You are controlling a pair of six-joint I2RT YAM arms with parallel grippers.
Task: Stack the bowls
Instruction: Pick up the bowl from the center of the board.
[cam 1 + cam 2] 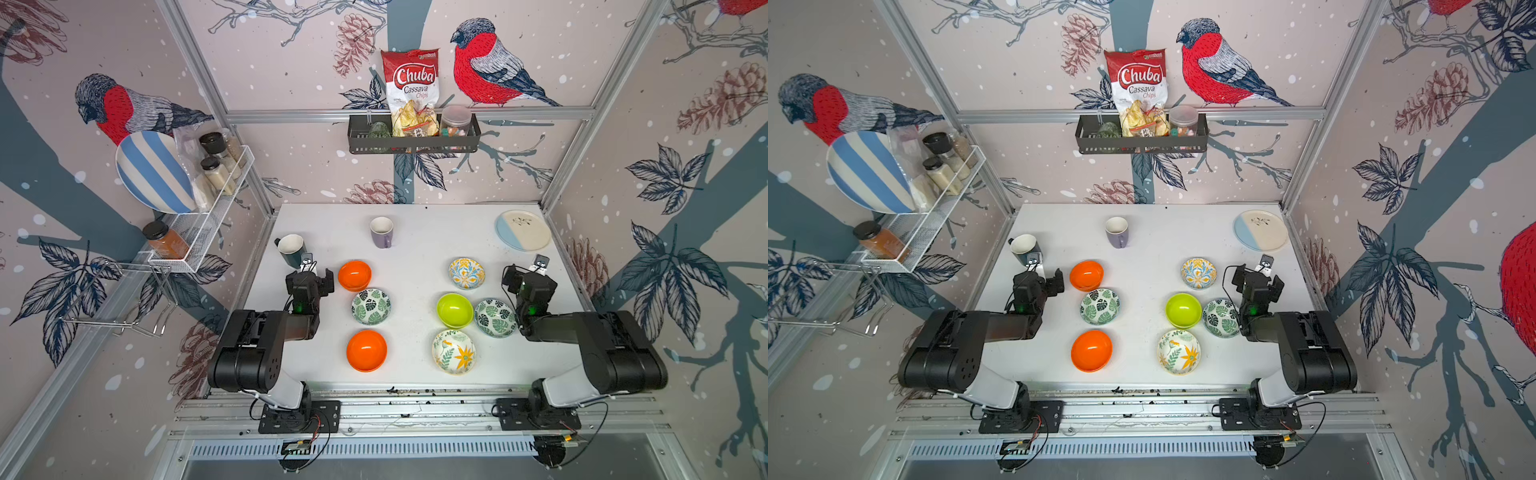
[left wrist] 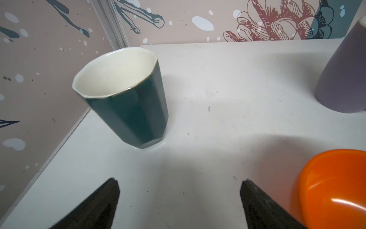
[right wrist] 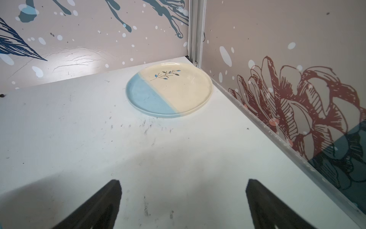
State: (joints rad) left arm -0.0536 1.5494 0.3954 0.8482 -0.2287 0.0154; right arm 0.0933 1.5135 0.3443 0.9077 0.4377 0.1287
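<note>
On the white table, the bowls lie apart in two groups. On the left are an orange bowl (image 1: pixel 354 275), a leaf-print bowl (image 1: pixel 371 306) and a second orange bowl (image 1: pixel 366 350). On the right are a floral bowl (image 1: pixel 466 273), a lime bowl (image 1: pixel 455 309), a leaf-print bowl (image 1: pixel 494 318) and another floral bowl (image 1: pixel 454 351). My left gripper (image 1: pixel 311 271) (image 2: pixel 179 181) stands open and empty just left of the far orange bowl (image 2: pixel 334 190). My right gripper (image 1: pixel 527 272) (image 3: pixel 183 181) is open and empty, right of the far floral bowl.
A dark green mug (image 1: pixel 292 247) (image 2: pixel 126 103) stands just beyond the left gripper by the left wall. A purple mug (image 1: pixel 382 232) sits at the back middle. A blue-and-cream plate (image 1: pixel 523 230) (image 3: pixel 169 91) lies in the back right corner. Racks hang on the walls.
</note>
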